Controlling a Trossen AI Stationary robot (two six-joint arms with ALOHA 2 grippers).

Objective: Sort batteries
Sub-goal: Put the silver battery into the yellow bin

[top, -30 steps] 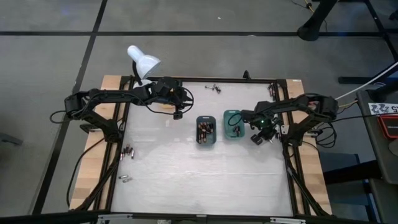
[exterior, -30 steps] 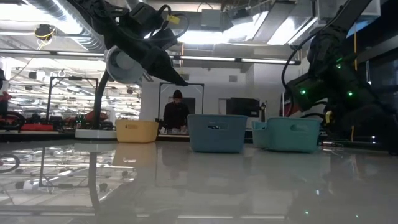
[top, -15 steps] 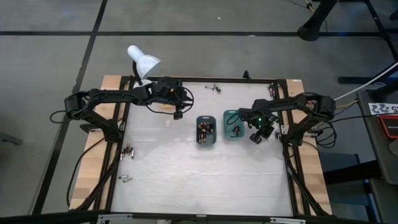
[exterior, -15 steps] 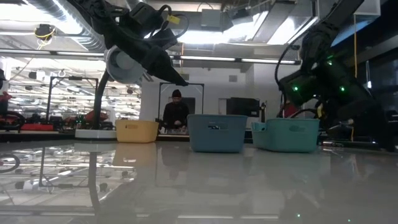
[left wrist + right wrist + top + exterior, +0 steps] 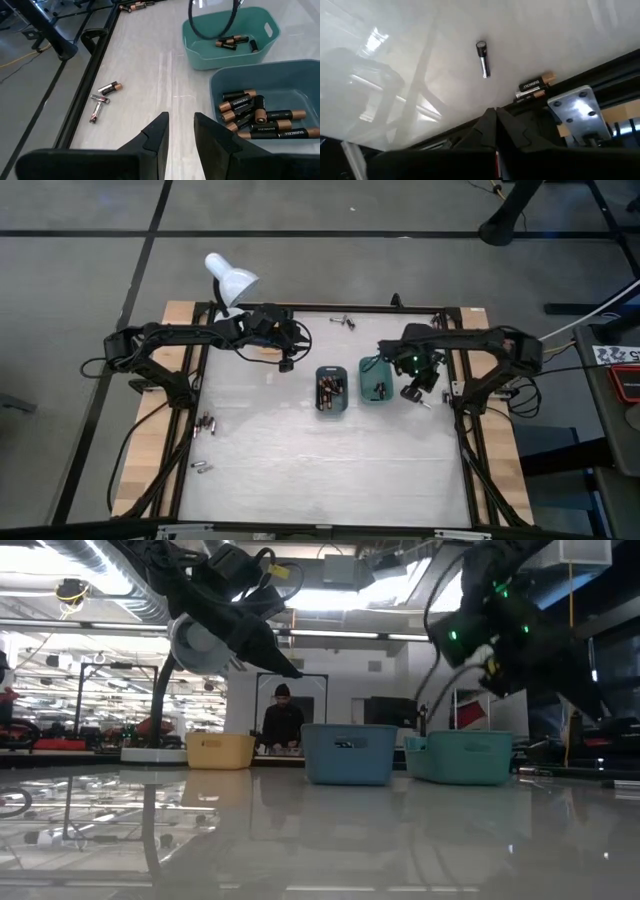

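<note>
Over the right half of the counter point(image 5: 260, 440), the right gripper point(image 5: 420, 380) hangs just beside the green tray point(image 5: 375, 381), on that tray's outer side, its fingers pressed together with nothing between them. Directly past those fingers in the right wrist view, one silvery battery point(image 5: 483, 59) lies alone on the bare top, and a pair of copper-tipped batteries point(image 5: 534, 86) sits against the dark frame at the counter's right edge.

At the middle, the dark teal tray point(image 5: 331, 389) stands just beside the green one; the two look close, whether touching I cannot tell. It holds a heap of black-and-copper batteries point(image 5: 256, 119), while the green tray carries a few more point(image 5: 231, 42).

Up near the far edge, left of centre, the left gripper point(image 5: 287, 352) hovers above the surface, fingers partly apart and holding nothing. A small cluster of batteries point(image 5: 345, 321) lies at the far edge, and more loose batteries point(image 5: 206, 422) rest along the left edge, with another few point(image 5: 202, 467) nearer the front left corner. A white lamp point(image 5: 229, 281) stands at the far left corner. A yellow tray point(image 5: 220, 750) shows in the low view, with a person point(image 5: 283, 720) behind the counter.
</note>
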